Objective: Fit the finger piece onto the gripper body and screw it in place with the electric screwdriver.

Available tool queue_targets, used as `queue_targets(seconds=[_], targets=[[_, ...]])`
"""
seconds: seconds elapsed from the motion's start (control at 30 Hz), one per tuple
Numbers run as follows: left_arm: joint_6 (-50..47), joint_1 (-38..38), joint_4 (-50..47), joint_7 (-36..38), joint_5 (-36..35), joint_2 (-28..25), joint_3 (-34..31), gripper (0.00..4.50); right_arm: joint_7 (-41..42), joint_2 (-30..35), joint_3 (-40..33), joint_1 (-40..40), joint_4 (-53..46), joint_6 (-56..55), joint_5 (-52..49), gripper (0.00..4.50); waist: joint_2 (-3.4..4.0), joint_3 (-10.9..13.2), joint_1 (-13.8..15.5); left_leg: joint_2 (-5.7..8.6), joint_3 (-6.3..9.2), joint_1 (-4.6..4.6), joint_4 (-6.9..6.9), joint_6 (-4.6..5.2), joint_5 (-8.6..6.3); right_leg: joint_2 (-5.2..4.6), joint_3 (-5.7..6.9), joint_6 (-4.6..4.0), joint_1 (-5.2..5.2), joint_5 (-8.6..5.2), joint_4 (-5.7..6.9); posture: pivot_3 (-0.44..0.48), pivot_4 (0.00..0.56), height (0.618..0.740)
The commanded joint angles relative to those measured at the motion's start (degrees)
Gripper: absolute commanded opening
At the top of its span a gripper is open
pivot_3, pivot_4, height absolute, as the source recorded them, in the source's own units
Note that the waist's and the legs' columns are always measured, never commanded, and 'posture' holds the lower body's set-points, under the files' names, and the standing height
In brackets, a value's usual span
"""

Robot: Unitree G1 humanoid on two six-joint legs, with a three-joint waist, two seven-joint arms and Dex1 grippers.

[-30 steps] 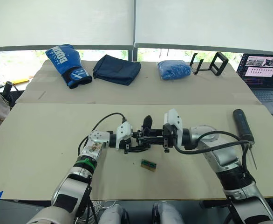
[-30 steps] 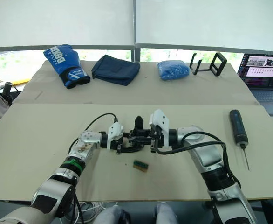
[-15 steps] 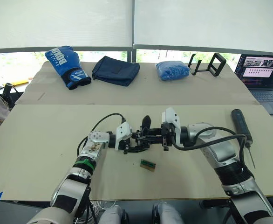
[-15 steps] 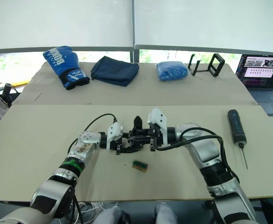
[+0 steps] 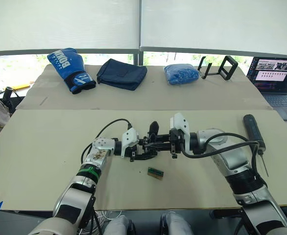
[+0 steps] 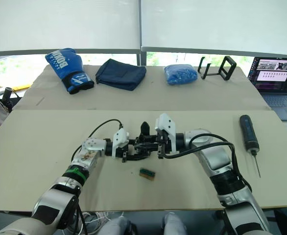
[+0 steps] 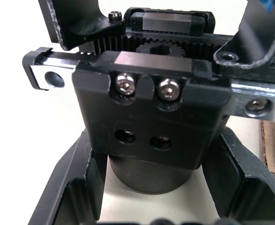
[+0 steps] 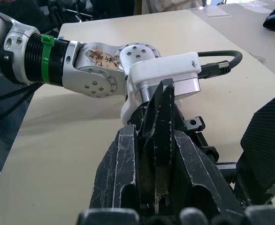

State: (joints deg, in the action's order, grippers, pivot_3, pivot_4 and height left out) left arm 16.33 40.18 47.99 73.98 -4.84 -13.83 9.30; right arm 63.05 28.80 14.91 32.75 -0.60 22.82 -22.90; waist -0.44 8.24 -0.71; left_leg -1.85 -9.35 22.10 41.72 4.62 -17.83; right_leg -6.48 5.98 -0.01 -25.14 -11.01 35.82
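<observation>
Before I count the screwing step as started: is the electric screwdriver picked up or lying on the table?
Lying on the table: the electric screwdriver rests flat at the robot's right, apart from both tools, which meet at the gripper body.

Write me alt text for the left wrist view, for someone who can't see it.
Close-up of the gripper body, a black block with two silver screw heads, a small gear and toothed racks above, held between the left end effector's two black fingers. Pale table surface shows behind.
</observation>
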Motion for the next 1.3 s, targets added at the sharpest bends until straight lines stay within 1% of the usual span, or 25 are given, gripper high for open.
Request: queue_targets(seconds=[0.03, 0.07, 0.1, 0.2, 0.33, 0.37, 0.4, 0.57, 0.73, 0.77, 0.8, 0.83, 0.87, 0.93, 1.07, 1.13, 1.2, 1.3], targets=[[-0.21, -0.92, 0.30, 1.07, 0.73, -0.13, 1.26, 2.32, -0.01, -0.52, -0.98, -0.66, 2.04, -1.14, 1.02, 0.43, 0.00, 0.00, -0.02, 0.00, 0.00, 0.01, 0.00, 0.00, 0.00, 0.00, 0.00, 0.00, -0.01, 0.00, 0.00, 0.000, 0.150, 0.740], [-0.19, -0.90, 0.40, 1.05, 0.72, -0.15, 1.23, 2.32, -0.54, -1.71, -2.28, -0.47, 1.96, -4.08, 0.61, 0.92, 0.00, 0.00, -0.03, 0.00, 0.00, 0.01, 0.00, 0.00, 0.00, 0.00, 0.00, 0.00, -0.01, 0.00, 0.00, 0.000, 0.150, 0.740], [-0.18, -0.90, 0.45, 1.04, 0.72, -0.16, 1.21, 2.32, -0.96, -2.55, -3.12, -0.36, 2.01, -6.16, 0.53, 1.53, 0.00, 0.00, -0.03, 0.00, 0.00, 0.01, 0.00, 0.00, 0.00, 0.00, 0.00, 0.00, -0.01, 0.00, 0.00, 0.000, 0.150, 0.740], [0.11, -1.12, 0.38, 1.29, 0.79, -0.34, 1.31, 2.32, 2.29, -3.55, -4.51, -1.17, 0.11, -9.21, -1.72, 2.51, 0.00, 0.01, 0.01, 0.00, -0.01, 0.15, -0.01, 0.00, 0.00, 0.02, 0.02, 0.00, -0.14, 0.00, 0.03, 0.000, 0.150, 0.740], [0.41, -1.21, 0.35, 0.93, 1.04, -0.48, 1.32, 2.32, 3.95, -4.25, -5.55, -2.00, -1.61, -11.47, -3.10, 3.94, 0.00, 0.01, -0.03, 0.02, -0.03, 0.21, 0.00, 0.00, 0.01, 0.25, 0.08, 0.00, -0.15, 0.00, -0.01, 0.000, 0.150, 0.740], [0.43, -1.26, 0.36, 0.65, 1.11, -0.51, 1.28, 2.32, 4.25, -4.31, -5.79, -2.17, -2.01, -11.76, -3.35, 4.25, 0.00, 0.01, -0.03, 0.02, -0.03, 0.21, 0.00, 0.01, 0.01, 0.25, 0.08, 0.00, -0.15, 0.00, 0.00, 0.000, 0.150, 0.740], [0.41, -1.29, 0.42, 0.37, 1.16, -0.53, 1.22, 2.32, 4.16, -4.41, -6.26, -2.31, -2.48, -12.19, -3.49, 4.39, 0.00, 0.01, -0.02, 0.02, -0.03, 0.20, 0.00, 0.01, 0.00, 0.25, 0.08, 0.00, -0.15, 0.00, 0.00, 0.000, 0.150, 0.740], [-0.26, -1.27, 0.89, -1.75, 0.77, -0.23, 0.36, 2.32, 3.58, -3.68, -8.80, -2.86, -6.16, -11.90, -5.40, 4.39, 0.00, 0.01, 0.03, 0.02, 0.00, 0.20, 0.00, 0.01, 0.00, 0.13, 0.07, 0.00, -0.15, 0.00, 0.00, 0.000, 0.150, 0.740], [-3.67, -0.80, 1.00, -1.54, -0.61, 0.62, -0.38, 2.32, 2.44, -1.53, -11.91, -3.78, -10.08, -10.44, -6.91, 4.39, 0.00, 0.01, 0.22, 0.03, 0.04, 0.20, 0.00, 0.03, -0.01, -0.01, 0.11, 0.00, -0.13, 0.00, -0.01, 0.000, 0.150, 0.740], [-4.77, -0.79, 0.86, -1.12, -0.92, 0.69, -0.38, 3.41, 2.25, -1.17, -12.22, -3.96, -10.58, -10.14, -7.20, 4.50, 0.00, 0.01, 0.24, 0.03, 0.04, 0.20, 0.00, 0.03, -0.01, -0.03, 0.12, 0.00, -0.13, 0.00, -0.01, 0.000, 0.150, 0.740], [-4.67, -0.70, 0.78, -1.70, -0.85, 0.67, -0.48, 3.71, 2.56, 0.11, -12.57, -4.30, -12.19, -9.70, -7.42, 4.50, 0.00, 0.01, 0.24, 0.03, 0.04, 0.19, 0.00, 0.04, -0.02, -0.03, 0.11, 0.00, -0.12, 0.00, -0.01, 0.000, 0.150, 0.740], [-4.72, -0.64, 0.63, -2.22, -0.82, 0.55, -0.63, 4.19, 2.56, 1.15, -13.08, -4.52, -13.83, -8.96, -7.94, 4.50, 0.00, 0.02, 0.26, 0.03, 0.04, 0.19, 0.00, 0.04, -0.02, -0.04, 0.11, 0.00, -0.12, 0.00, -0.01, 0.000, 0.150, 0.740], [-4.33, -0.69, 0.48, -2.84, -0.78, 0.39, -0.84, 4.37, 2.25, 1.91, -13.64, -4.73, -15.30, -8.10, -8.67, 4.50, 0.01, 0.02, 0.29, 0.03, 0.04, 0.20, 0.00, 0.04, -0.02, -0.04, 0.11, 0.00, -0.13, 0.00, -0.01, 0.000, 0.150, 0.740], [-4.44, -1.68, -1.76, -2.14, -1.80, -0.80, -1.54, 4.37, 1.60, 3.99, -15.50, -5.68, -18.62, -6.22, -10.58, 4.50, 0.01, 0.02, 0.23, 0.02, 0.07, 0.20, 0.00, 0.04, -0.02, -0.06, 0.11, 0.00, -0.13, 0.01, -0.01, 0.000, 0.150, 0.740], [-6.03, -5.62, -7.90, -0.32, -4.23, -5.51, -3.51, 4.37, -0.29, 9.24, -21.83, -11.46, -24.01, -3.65, -13.29, 4.50, -0.01, 0.03, -0.03, 0.00, 0.11, 0.22, -0.10, 0.03, -0.02, -0.06, 0.11, -0.01, -0.19, 0.00, -0.07, 0.000, 0.150, 0.740], [-6.74, -8.03, -11.36, 0.77, -6.71, -8.64, -5.69, 4.37, -2.03, 11.60, -26.92, -16.15, -25.98, -2.82, -14.34, 4.50, -0.02, 0.04, -0.18, -0.02, 0.09, 0.20, -0.14, -0.01, -0.02, -0.06, 0.07, -0.02, -0.20, 0.00, -0.08, 0.000, 0.150, 0.740], [-8.77, -10.99, -17.11, 3.84, -11.86, -11.73, -8.91, 4.37, -4.78, 13.55, -33.22, -21.89, -27.67, -0.72, -15.54, 4.50, -0.02, 0.06, -0.14, -0.03, 0.08, 0.20, -0.23, -0.07, 0.01, -0.06, 0.04, -0.04, -0.27, -0.02, -0.08, 0.000, 0.150, 0.740], [-14.46, -15.37, -25.71, 6.33, -17.34, -16.20, -11.95, 4.37, -9.54, 13.73, -41.81, -29.69, -30.26, 1.21, -17.00, 4.50, -0.01, 0.11, 0.10, -0.02, 0.08, 0.22, -0.42, -0.13, 0.05, -0.10, 0.05, -0.06, -0.35, -0.03, -0.09, 0.000, 0.150, 0.740]])
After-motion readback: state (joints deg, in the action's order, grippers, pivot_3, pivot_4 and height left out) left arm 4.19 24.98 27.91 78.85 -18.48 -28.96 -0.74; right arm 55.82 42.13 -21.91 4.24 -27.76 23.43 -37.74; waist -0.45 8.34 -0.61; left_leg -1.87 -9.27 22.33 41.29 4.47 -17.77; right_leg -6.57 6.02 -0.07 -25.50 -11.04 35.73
